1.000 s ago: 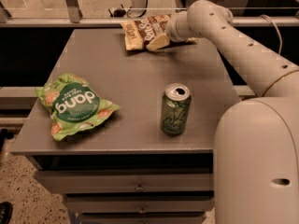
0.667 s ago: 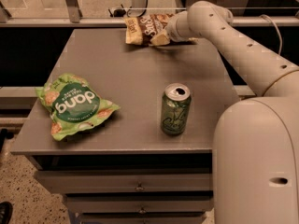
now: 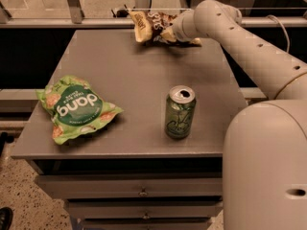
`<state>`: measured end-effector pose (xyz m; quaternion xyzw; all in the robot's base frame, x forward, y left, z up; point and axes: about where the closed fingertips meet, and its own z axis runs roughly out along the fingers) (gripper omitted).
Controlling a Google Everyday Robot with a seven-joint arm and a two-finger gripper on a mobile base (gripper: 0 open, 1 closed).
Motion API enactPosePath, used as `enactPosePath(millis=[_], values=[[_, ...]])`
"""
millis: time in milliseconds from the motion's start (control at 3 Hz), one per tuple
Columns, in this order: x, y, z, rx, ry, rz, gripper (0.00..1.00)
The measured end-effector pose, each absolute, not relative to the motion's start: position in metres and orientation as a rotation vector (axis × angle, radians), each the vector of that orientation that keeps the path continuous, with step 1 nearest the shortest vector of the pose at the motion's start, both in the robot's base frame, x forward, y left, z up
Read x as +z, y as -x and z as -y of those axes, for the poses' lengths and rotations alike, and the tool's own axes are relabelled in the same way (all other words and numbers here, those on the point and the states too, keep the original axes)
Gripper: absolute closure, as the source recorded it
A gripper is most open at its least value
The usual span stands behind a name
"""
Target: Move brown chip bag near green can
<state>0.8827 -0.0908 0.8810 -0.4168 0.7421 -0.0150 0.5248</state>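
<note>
The brown chip bag (image 3: 147, 24), dark brown with tan-yellow ends, lies crumpled on the far edge of the grey table (image 3: 120, 66). My gripper (image 3: 168, 33) is at the bag's middle and is shut on it, with the bag still resting on the surface. The green can (image 3: 180, 112), with an open silver top and pale swirls, stands upright near the table's front right, well in front of the bag and apart from it.
A bright green chip bag (image 3: 76, 108) with a dark green round label lies flat at the front left. My arm (image 3: 249, 47) reaches in from the right over the table's right edge. Drawers (image 3: 144, 191) sit below the tabletop.
The gripper has closed on the brown chip bag. The can and green bag have not moved.
</note>
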Motion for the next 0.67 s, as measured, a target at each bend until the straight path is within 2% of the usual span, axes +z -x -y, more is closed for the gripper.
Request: enactPosePath(millis=[333, 667], values=[[0.899, -0.871, 0.082, -0.041, 1.022, -1.753, 1.00], [0.931, -0.836, 0.075, -0.015, 1.049, -1.777, 1.00]])
